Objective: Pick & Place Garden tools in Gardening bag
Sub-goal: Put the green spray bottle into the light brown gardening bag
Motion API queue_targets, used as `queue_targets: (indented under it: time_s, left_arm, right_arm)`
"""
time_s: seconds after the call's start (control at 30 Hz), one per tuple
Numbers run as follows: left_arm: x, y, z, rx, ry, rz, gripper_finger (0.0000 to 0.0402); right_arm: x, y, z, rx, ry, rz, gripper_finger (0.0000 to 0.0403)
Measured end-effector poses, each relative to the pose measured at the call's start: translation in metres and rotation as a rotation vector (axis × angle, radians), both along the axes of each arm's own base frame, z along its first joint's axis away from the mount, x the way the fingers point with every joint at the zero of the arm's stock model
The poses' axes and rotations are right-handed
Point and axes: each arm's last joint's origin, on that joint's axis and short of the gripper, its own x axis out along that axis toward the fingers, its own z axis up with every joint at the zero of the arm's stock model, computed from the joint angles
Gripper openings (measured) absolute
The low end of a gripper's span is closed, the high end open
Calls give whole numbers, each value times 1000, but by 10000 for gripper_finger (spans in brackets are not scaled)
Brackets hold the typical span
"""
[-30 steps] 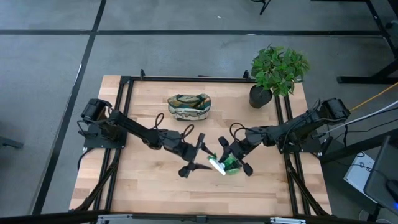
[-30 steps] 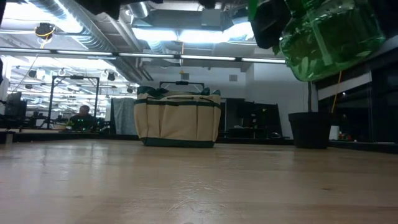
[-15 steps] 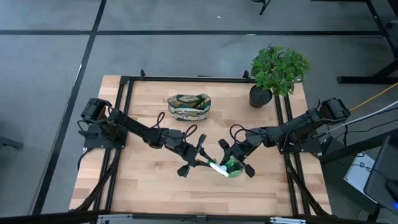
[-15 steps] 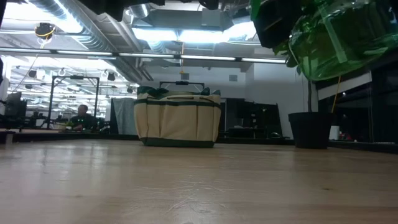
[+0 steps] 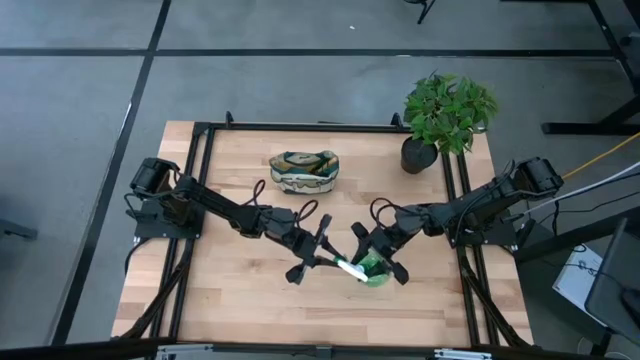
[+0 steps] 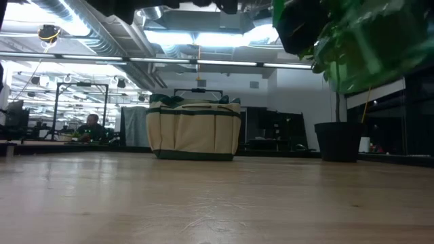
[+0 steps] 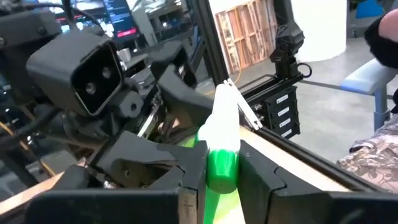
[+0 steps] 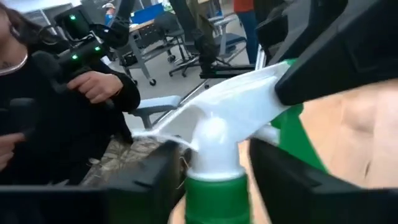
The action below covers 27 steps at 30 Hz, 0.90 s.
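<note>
Just below the centre of the high view, both grippers meet at a green-and-white spray bottle [image 5: 365,268] held above the tabletop [image 5: 230,290]. The left gripper [image 7: 212,177] has its fingers [image 7: 191,180] clamped on the bottle's green nozzle tip, at the front of the white trigger head. The right gripper [image 5: 380,262] is letting go of the green body, fingers opening around it. The gardening bag [image 5: 304,170] stands upright toward the upper middle, well apart, with the potted plant [image 5: 445,118] at upper right. Beyond the tabletop, a person's hand [image 8: 99,86] shows in the room.
</note>
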Motion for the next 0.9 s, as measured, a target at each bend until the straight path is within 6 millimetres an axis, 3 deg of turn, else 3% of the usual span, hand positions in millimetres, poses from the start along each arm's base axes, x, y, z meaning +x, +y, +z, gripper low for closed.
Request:
queue_targets:
  time_s: [0.17, 0.3, 0.67, 0.9]
  left_arm:
    - [0, 0, -2, -14, 26, 10, 56]
    - [-1, 2, -6, -37, 91, 68, 55]
    - [-23, 9, 2, -38, 316, 284, 56]
    - [-38, 12, 17, -5, 326, 399, 56]
  right_arm:
    - [0, -1, -1, 24, 35, -6, 290]
    - [-1, -4, -4, 26, 95, -19, 335]
    - [-21, -27, -3, 16, 389, -115, 340]
    - [-46, -30, -2, -110, 499, -129, 340]
